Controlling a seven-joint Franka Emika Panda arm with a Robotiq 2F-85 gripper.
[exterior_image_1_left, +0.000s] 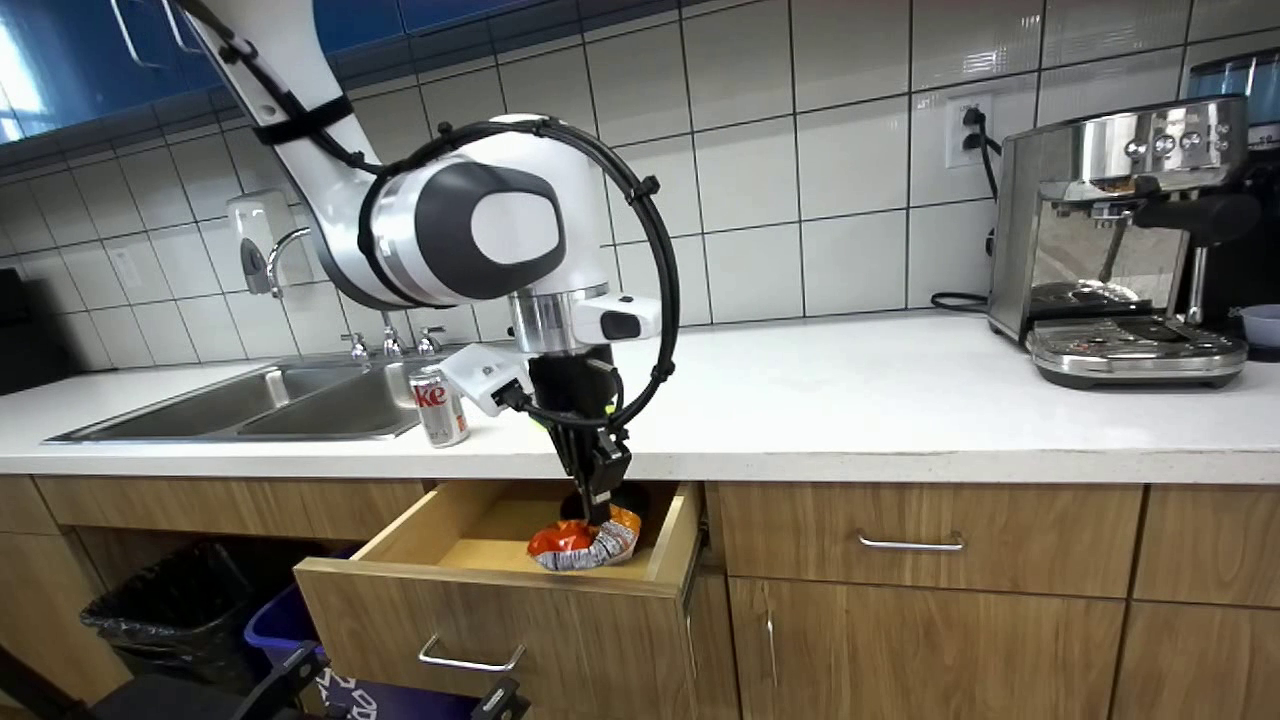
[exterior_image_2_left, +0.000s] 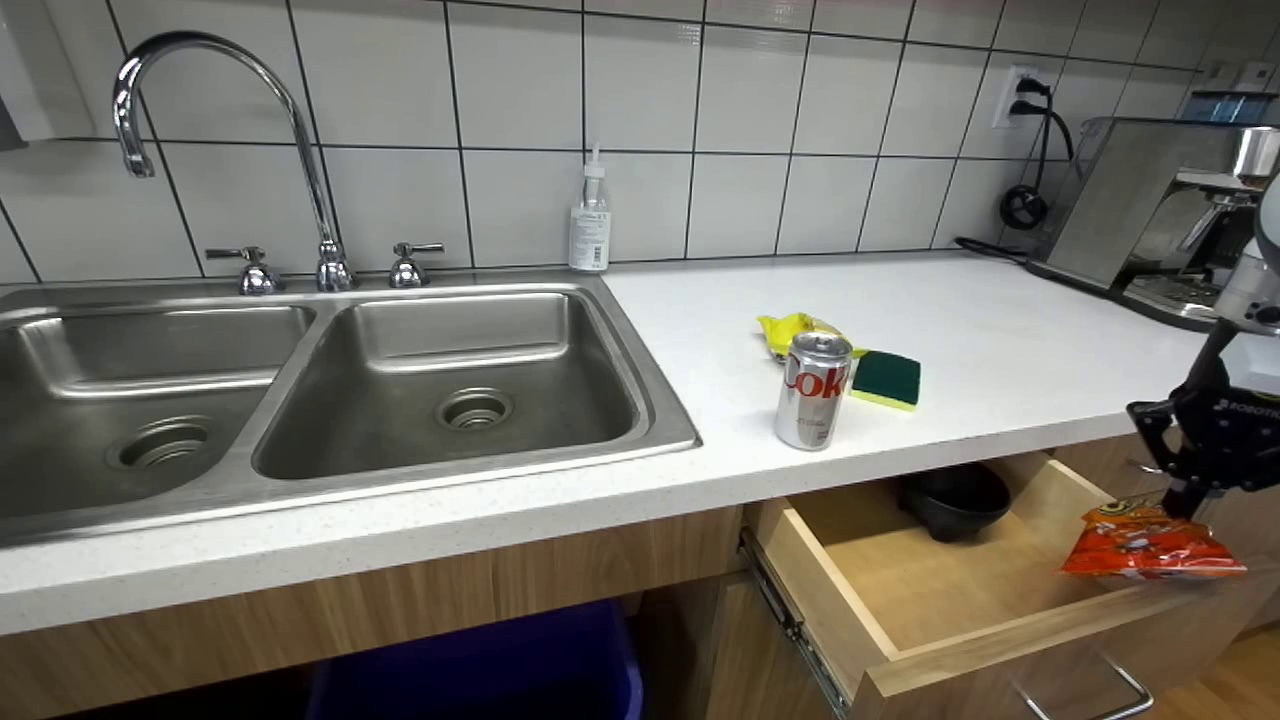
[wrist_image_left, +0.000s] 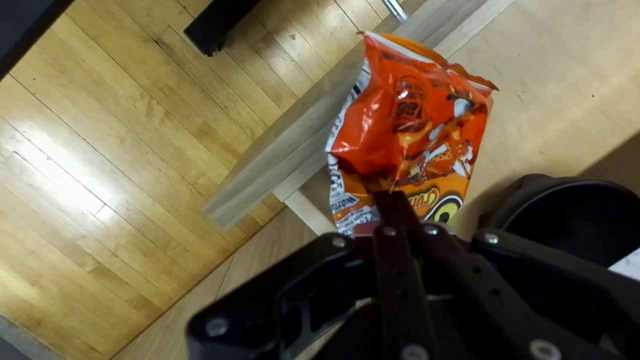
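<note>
we had a crinkly orange-red foil snack bag (wrist_image_left: 415, 110) pinched in our black metal gripper (exterior_image_2_left: 1184, 500) | right over the open pale-wood drawer (exterior_image_2_left: 910, 600)

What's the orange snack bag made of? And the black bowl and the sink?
The orange snack bag looks like thin, glossy plastic film: it's wrinkled and catches bright glints. The black bowl is smooth and fairly dull, so maybe plastic, but I can't be sure. The sink seems to be satiny metal, probably steel: it's grey with soft reflections.
</note>
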